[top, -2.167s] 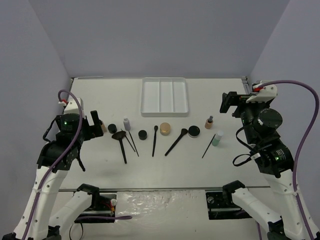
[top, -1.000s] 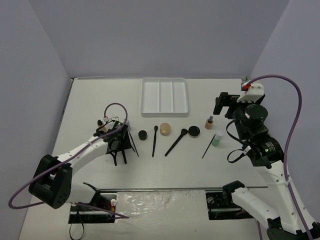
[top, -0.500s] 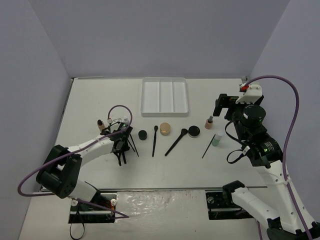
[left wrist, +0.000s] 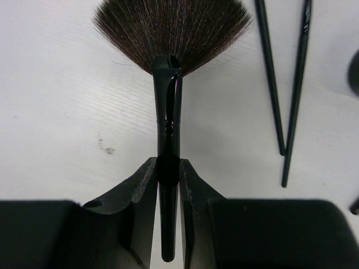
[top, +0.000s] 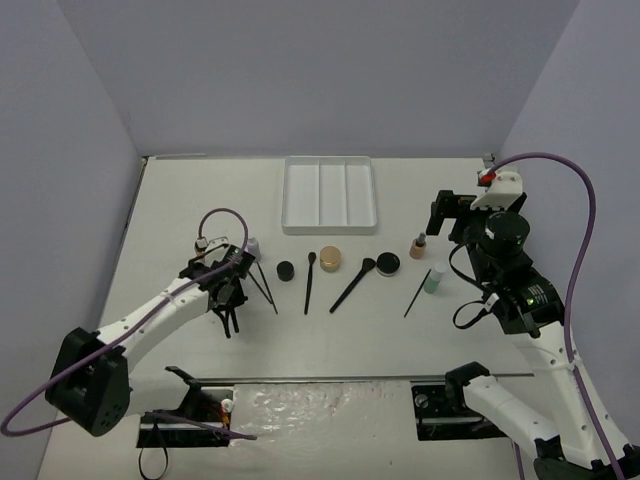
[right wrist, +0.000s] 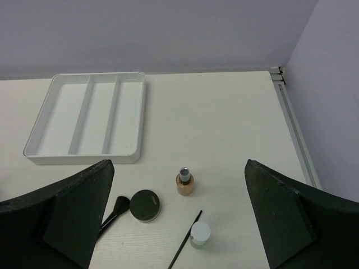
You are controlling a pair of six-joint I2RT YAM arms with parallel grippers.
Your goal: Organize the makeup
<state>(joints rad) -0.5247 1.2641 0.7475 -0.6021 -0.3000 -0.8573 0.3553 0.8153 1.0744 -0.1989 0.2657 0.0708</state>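
White tabletop (top: 180, 200) beneath left pincer (left wrist: 168, 185), tight around fan brush (left wrist: 168, 95) handle; right pincer (right wrist: 178, 166) wide apart.

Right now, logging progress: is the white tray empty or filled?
Empty: all three compartments of the white tray show only bare white floor in both views.
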